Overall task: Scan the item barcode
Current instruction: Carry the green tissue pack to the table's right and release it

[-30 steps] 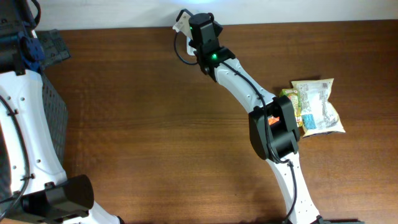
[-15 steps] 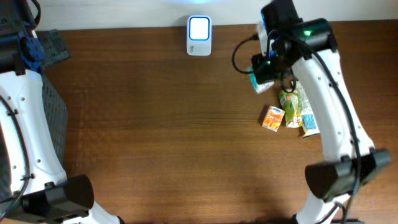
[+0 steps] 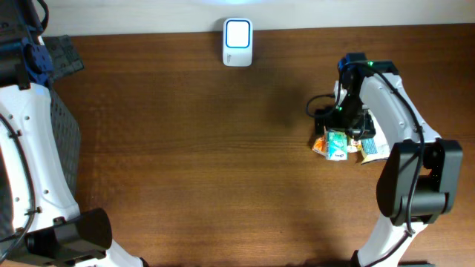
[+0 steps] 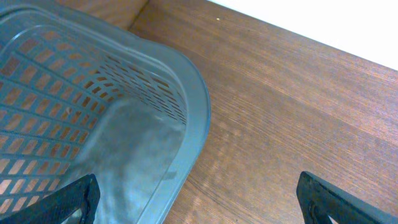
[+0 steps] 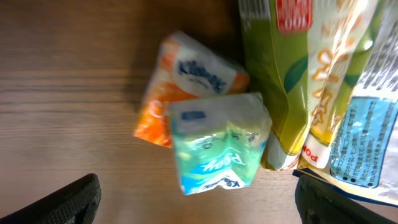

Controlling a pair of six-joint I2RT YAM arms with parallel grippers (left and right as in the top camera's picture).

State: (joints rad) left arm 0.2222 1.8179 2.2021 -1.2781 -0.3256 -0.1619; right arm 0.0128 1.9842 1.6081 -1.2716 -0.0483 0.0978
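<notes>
My right gripper (image 3: 343,132) hangs fingers released over the teal tissue pack (image 5: 217,148), lying atop the pile well away from the scanner (image 3: 237,33); left gripper (image 4: 198,198) open, further items apparently unscanned.

Grey slotted basket (image 4: 93,118) on brown wooden table (image 3: 185,148), at its left edge

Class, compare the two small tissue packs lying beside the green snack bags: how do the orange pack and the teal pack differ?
Colour: the orange tissue pack is orange and white; the teal tissue pack is teal and pale green.
Position: the teal pack lies partly on top of the orange pack, covering its lower right part.
Neighbours: the teal pack touches the green snack bag along its side; the orange pack meets it only at a corner.
Shared: both are small soft plastic-wrapped packs on the wooden table.
</notes>
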